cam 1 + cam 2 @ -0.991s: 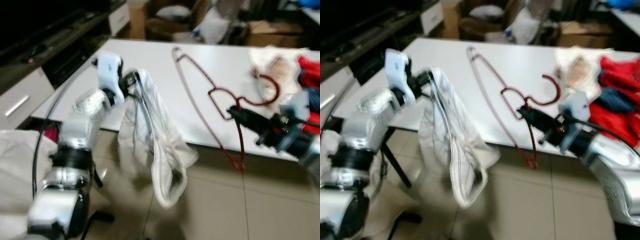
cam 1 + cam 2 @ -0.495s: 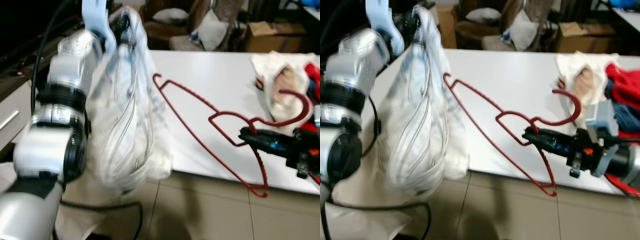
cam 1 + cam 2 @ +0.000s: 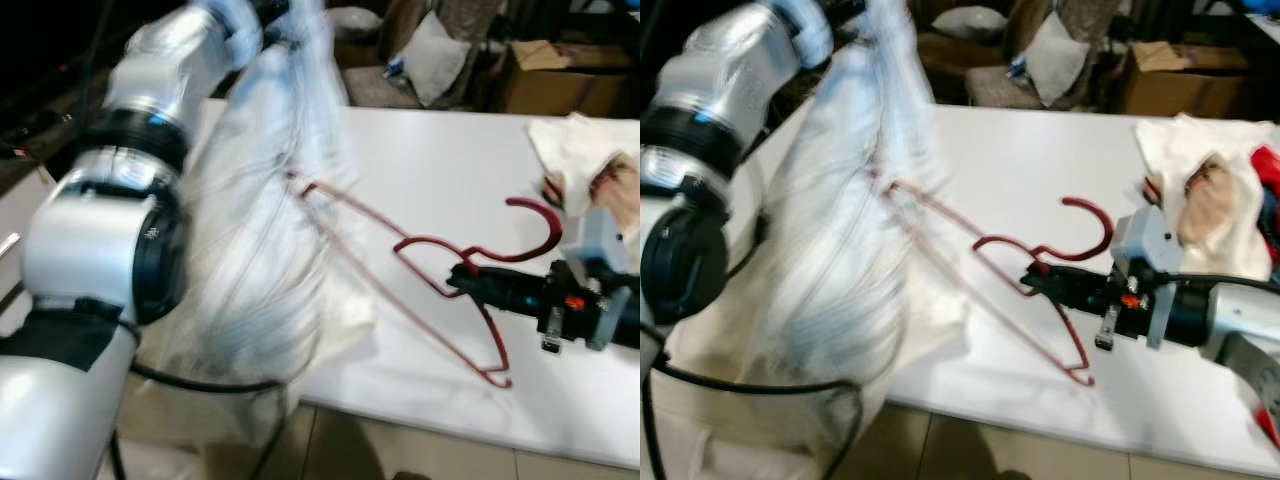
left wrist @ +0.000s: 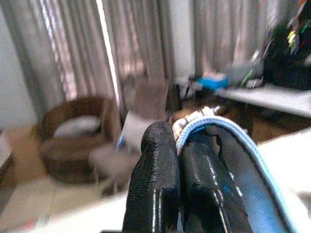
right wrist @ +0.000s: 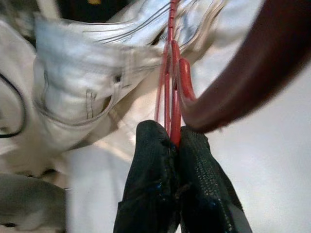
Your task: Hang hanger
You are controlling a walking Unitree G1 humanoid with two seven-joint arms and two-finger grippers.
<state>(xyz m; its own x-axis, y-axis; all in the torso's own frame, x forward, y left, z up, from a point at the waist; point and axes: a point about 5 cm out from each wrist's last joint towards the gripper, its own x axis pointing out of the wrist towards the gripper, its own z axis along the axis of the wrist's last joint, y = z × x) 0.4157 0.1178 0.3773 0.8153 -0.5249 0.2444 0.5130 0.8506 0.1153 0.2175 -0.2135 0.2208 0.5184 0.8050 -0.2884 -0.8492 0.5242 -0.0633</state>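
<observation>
In the left eye view our left arm reaches up and forward, and the left gripper at its end holds up a pale white garment. The cloth is blurred; it hangs from the gripper down over the near left corner of the white table, past the table's near edge. Our right gripper comes in from the table's right edge, its black fingers closed on the neck of a red wire hanger. The hanger lies tilted over the middle of the table, its hook curving up toward the right and its far shoulder running into the folds of the garment. A heap of light cloth sits at the far right corner.

The right eye view gives the same scene, with a cardboard box and a cushioned chair beyond the table's far edge.

In the left wrist view our two fingertips are pressed together, pinching a blue-trimmed hem of the garment. Curtains and a brown round chair lie behind.

In the right wrist view our fingers squeeze the hanger's red wires between them, just below the thick hook. The wires run on toward the garment, where a pocket seam shows.
</observation>
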